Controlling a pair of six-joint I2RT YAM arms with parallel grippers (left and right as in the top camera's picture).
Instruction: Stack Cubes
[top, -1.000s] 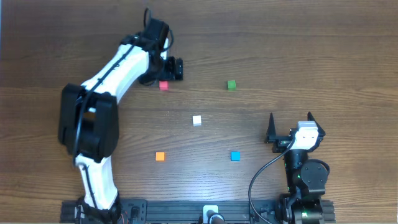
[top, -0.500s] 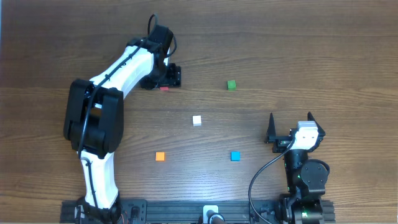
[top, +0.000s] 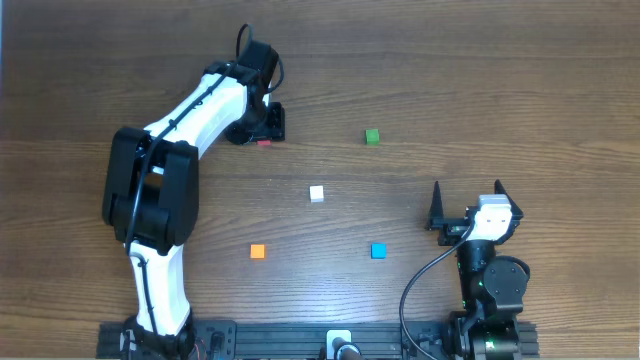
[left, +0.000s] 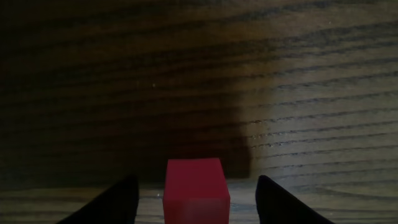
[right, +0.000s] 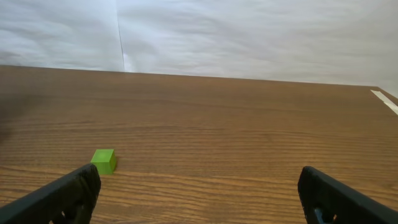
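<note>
Between the parted left jaws, a red cube

Left wrist view dim; red cube edges seem blurred.

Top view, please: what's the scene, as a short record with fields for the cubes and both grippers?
left gripper: open, low around the red cube, a gap on either side
right gripper: open, holding nothing, near its own base
other cubes: green cube, white cube, orange cube, blue cube, all lying apart on the table
stack: none yet
</note>
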